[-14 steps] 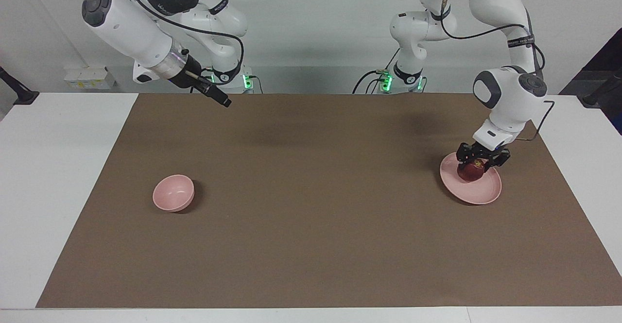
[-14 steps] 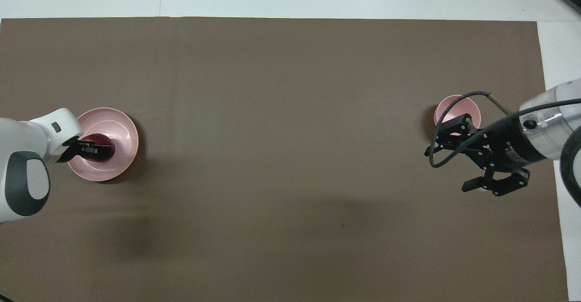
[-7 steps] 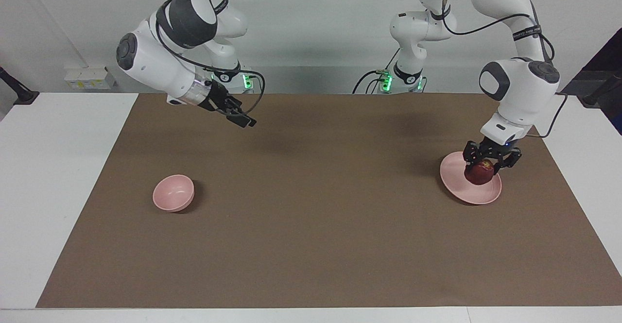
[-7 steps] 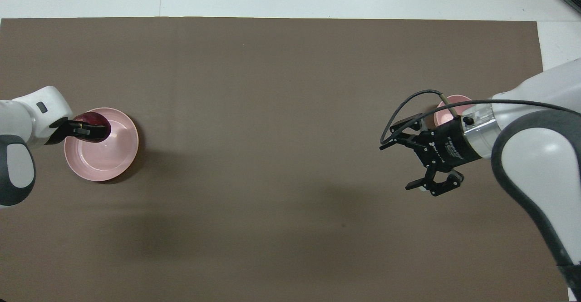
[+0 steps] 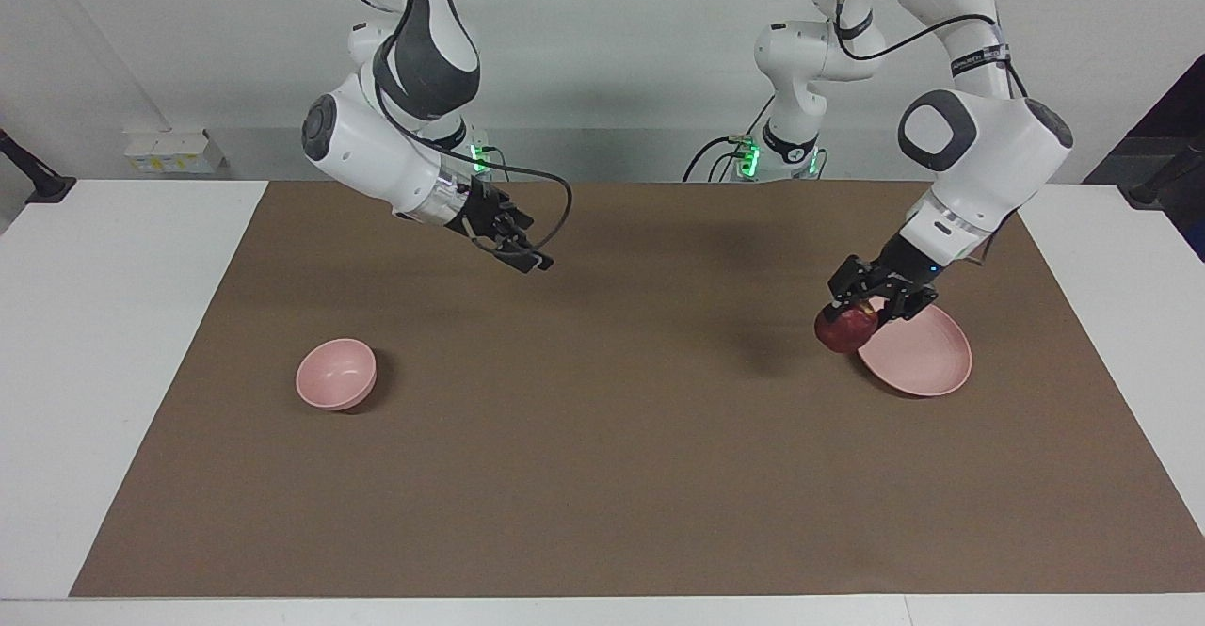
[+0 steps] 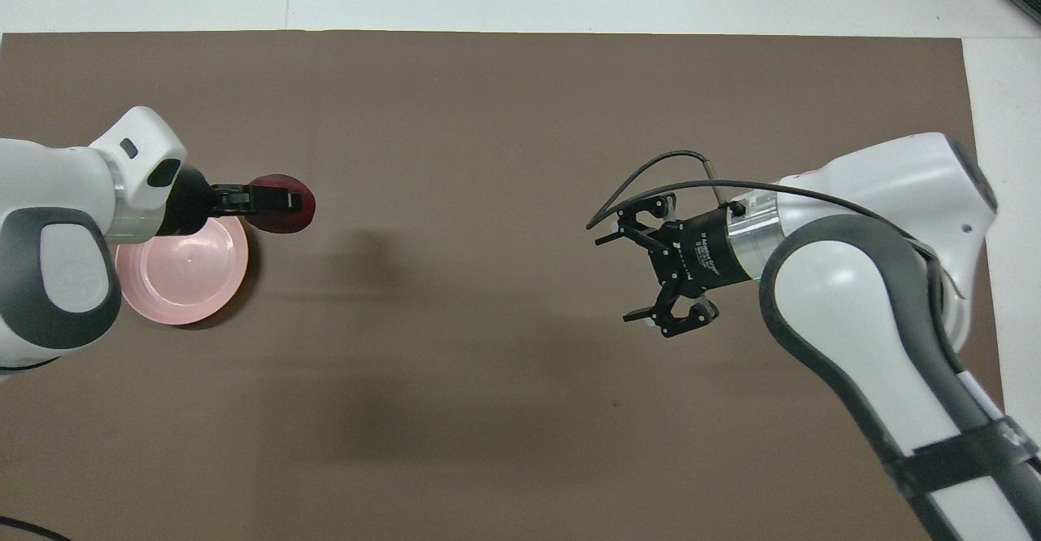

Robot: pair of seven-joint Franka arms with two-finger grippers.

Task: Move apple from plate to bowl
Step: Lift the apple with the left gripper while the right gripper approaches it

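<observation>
Over at the right arm's end of the table sits the small, deep, pale pink bowl (image 5: 336, 374), empty and untouched. In the overhead view the right arm hides it.

Next along, the right gripper (image 5: 527, 254) has swung out from its own end and now hangs over bare brown mat toward the middle, well above the surface. From overhead, the right gripper (image 6: 618, 279) has its fingers spread wide with nothing between them. My guess is it's setting up for a handover, since the bowl is a long way from the left arm.

Then the big change: a second ago the small dark red apple (image 5: 844, 329) was sitting on the plate. Now the left gripper (image 5: 852, 311) has it pinched and lifted, carried over the plate's edge on the side toward the middle of the table.

Last, the wide, flat, pale pink plate (image 5: 927, 358) at the left arm's end is bare. So the pickup's done; getting the apple across to the bowl is what's left.
</observation>
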